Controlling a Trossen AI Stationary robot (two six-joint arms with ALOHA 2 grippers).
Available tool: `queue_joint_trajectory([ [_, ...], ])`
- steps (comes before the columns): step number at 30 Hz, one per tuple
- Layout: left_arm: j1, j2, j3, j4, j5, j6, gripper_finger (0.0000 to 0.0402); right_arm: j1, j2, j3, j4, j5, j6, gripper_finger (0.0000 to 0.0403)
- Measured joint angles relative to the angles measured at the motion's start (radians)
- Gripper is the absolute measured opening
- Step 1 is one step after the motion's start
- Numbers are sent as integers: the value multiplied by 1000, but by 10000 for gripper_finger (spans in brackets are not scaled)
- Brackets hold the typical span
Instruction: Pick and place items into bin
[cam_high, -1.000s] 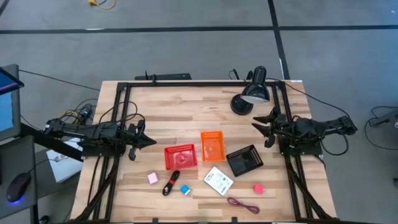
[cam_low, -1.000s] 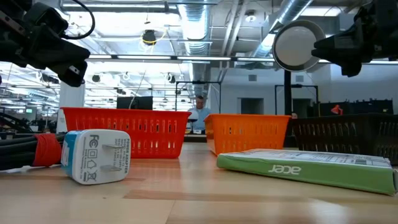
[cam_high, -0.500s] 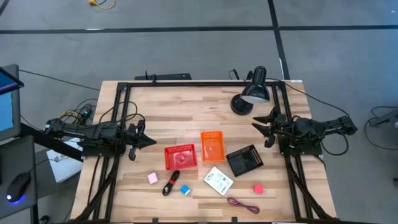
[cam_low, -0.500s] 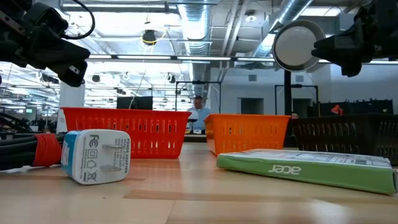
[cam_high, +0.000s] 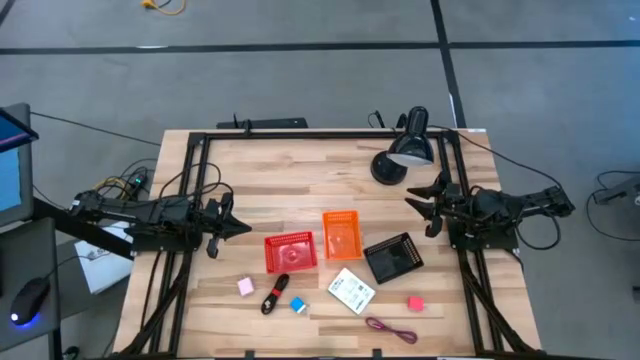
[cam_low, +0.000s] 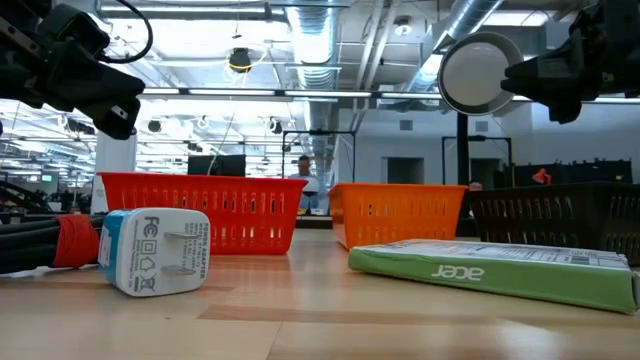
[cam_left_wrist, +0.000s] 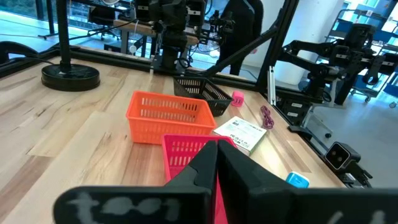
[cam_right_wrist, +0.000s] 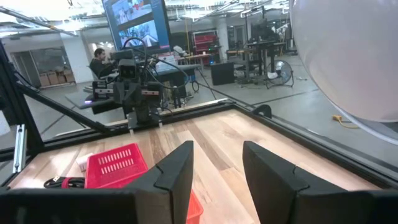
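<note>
Near the table's front edge lie a pale pink cube, a black-and-red stick-like piece, a blue cube, a white printed card, a bright pink cube and a thin maroon cord. My left gripper is shut and empty above the table, left of the red bin; its fingers also show in the left wrist view. My right gripper is open and empty above the table's right side, near the black bin; it also shows in the right wrist view.
Three bins stand in a row mid-table: the red one, an orange one and the black one. A black desk lamp stands at the far right. A black frame runs along the table's edges.
</note>
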Motion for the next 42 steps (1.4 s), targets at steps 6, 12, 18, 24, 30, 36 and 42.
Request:
queue_joint_trajectory([
  [6,0,0,0,0,0,0,0,0,0,0,0,0,0,133],
  [12,0,0,0,0,0,0,0,0,0,0,0,0,0,134],
  [18,0,0,0,0,0,0,0,0,0,0,0,0,0,133],
  [24,0,0,0,0,0,0,0,0,0,0,0,0,0,134],
  [30,0,0,0,0,0,0,0,0,0,0,0,0,0,133],
  [36,0,0,0,0,0,0,0,0,0,0,0,0,0,133],
  [42,-2,0,0,1,1,-86,0,0,0,0,0,0,0,134],
])
